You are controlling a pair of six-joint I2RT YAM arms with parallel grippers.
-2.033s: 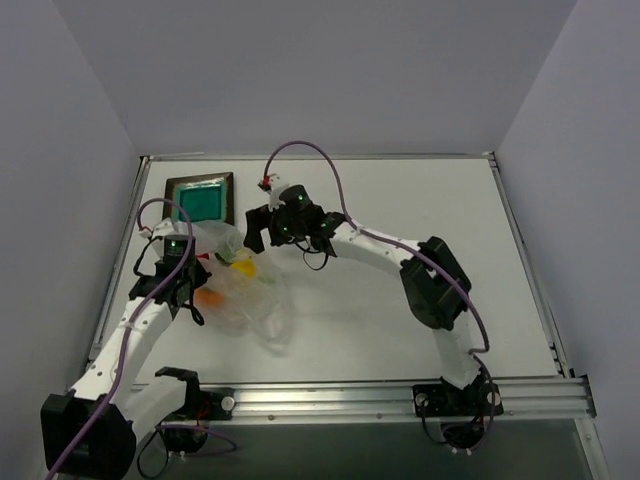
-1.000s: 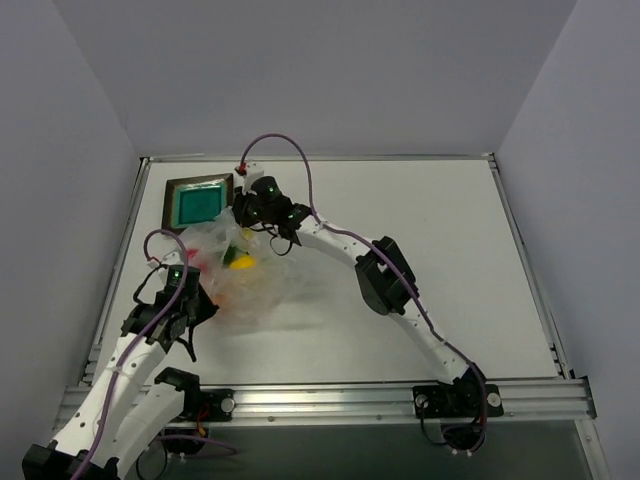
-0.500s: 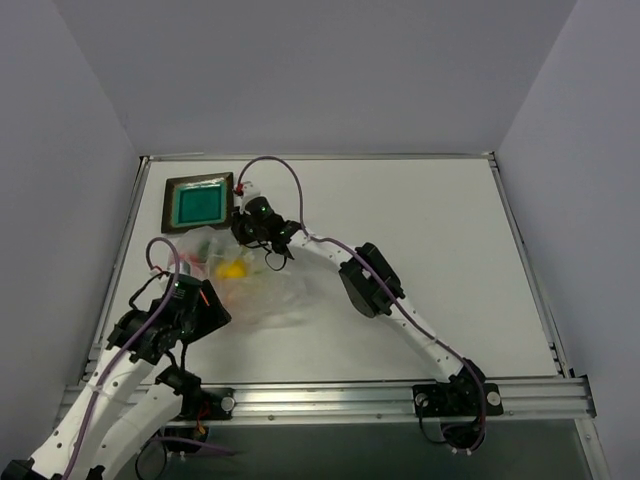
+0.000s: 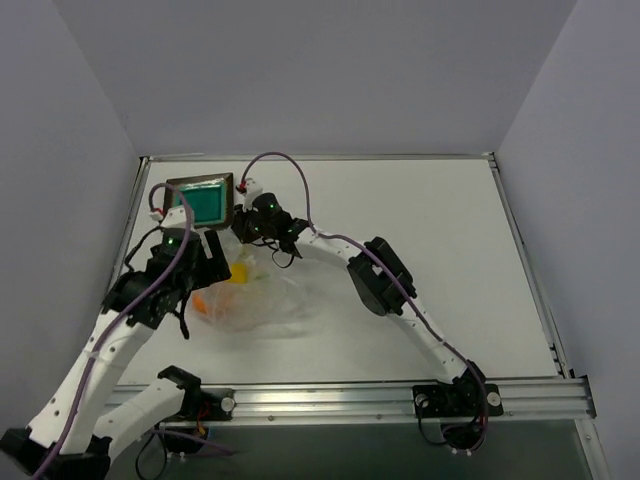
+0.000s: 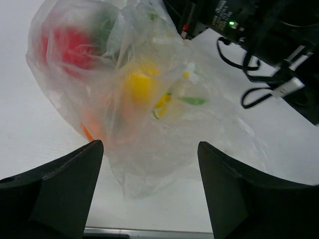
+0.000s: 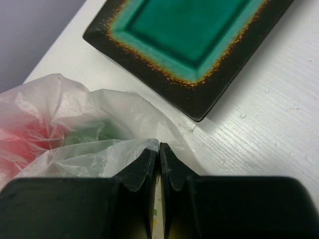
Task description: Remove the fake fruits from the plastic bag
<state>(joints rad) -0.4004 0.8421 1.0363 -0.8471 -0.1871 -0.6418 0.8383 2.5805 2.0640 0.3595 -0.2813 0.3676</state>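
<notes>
R gripper [image 6: 158,148] tight on plastic bag [image 5: 164,139], prob. edge; L gripper [image 5: 149,145] wide

Thin crinkled translucent plastic bag [image 5: 164,144], glossy glazed tray [image 6: 194,30], matt white table [image 4: 470,230]

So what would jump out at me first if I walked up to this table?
Probably the crinkled clear plastic bag at the left of the table, with a yellow fruit and a red fruit glowing through it. The right end effector is shut on the bag's edge, while the left end effector hangs open before it. Just behind sits a dark-framed tray with a teal centre.
</notes>
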